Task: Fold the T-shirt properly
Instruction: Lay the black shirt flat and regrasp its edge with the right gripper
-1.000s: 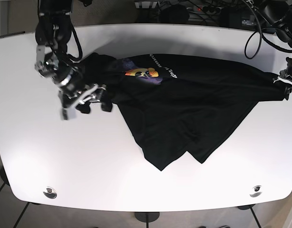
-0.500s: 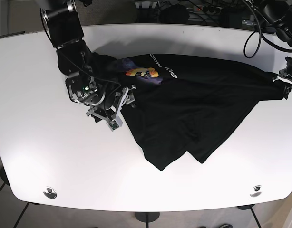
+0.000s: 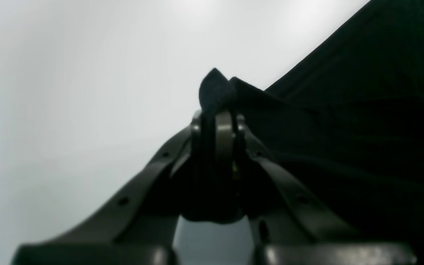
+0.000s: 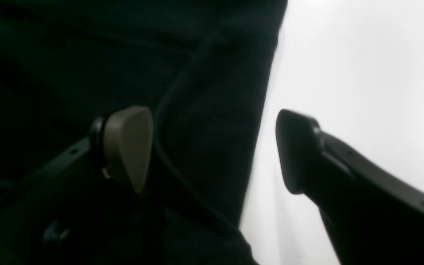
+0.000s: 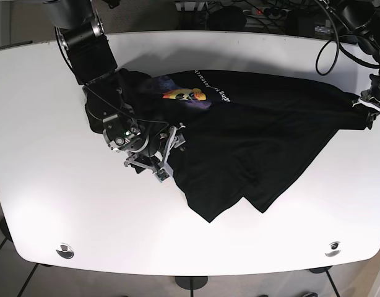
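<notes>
A black T-shirt with an orange print lies crumpled across the white table. My right gripper is open at the shirt's left front edge. In the right wrist view the gripper straddles the shirt's hem, with one finger over the cloth and the other over bare table. My left gripper is shut on the shirt's far right corner. In the left wrist view the gripper pinches a fold of black cloth that sticks out past the fingertips.
Two round metal fittings sit near the table's front edge. Cables and gear lie behind the table's far edge. The right arm's body reaches over the table's back left.
My right gripper has moved right and toward the front, from beside the shirt's left sleeve to its left front edge. The left gripper has held still on the corner.
</notes>
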### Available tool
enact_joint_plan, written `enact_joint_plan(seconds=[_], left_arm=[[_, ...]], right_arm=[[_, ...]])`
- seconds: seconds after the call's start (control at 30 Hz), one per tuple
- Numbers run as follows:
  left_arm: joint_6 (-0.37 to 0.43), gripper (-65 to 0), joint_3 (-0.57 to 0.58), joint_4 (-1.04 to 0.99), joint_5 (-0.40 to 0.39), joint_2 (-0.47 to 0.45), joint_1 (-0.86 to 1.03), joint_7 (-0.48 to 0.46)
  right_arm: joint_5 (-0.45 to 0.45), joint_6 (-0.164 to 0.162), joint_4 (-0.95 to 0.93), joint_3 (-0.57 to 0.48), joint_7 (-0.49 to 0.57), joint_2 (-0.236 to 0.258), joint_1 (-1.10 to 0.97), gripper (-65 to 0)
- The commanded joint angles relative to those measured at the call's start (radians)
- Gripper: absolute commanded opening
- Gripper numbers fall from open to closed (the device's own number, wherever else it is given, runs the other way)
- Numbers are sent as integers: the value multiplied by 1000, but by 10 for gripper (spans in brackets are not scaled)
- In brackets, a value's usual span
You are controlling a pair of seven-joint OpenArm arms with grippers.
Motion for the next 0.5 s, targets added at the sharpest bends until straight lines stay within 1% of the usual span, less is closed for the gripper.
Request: enact_joint_plan(seconds=[0.03, 0.17, 0.23, 0.27, 0.3, 0.4, 0.43, 0.5], left_arm=[[-1, -649, -4, 17, -15, -24, -10, -22], [-1, -649, -4, 17, -15, -24, -10, -22], [-1, -649, -4, 15, -15, -24, -9, -22], [-1, -649, -4, 15, -15, -24, -9, -22], [-1, -649, -4, 15, -15, -24, -9, -22], [-1, -649, -4, 15, -15, -24, -10, -22], [-1, -649, -4, 15, -15, -24, -10, -22], [-1, -649, -4, 15, -15, -24, -12, -22]], right_arm=[[12, 1, 32, -22, 24, -1, 25, -155], [12, -1, 89, -27, 21, 0, -19, -155], [12, -1, 87, -25, 23, 2, -25, -157], [12, -1, 86, -25, 23, 5, -28, -170], [12, -2, 89, -25, 23, 20, -41, -200], [12, -2, 90, -25, 24, 36, -51, -314], [12, -2, 87, -25, 24, 37, -53, -338], [12, -2, 86, -24, 26, 39, -53, -360]])
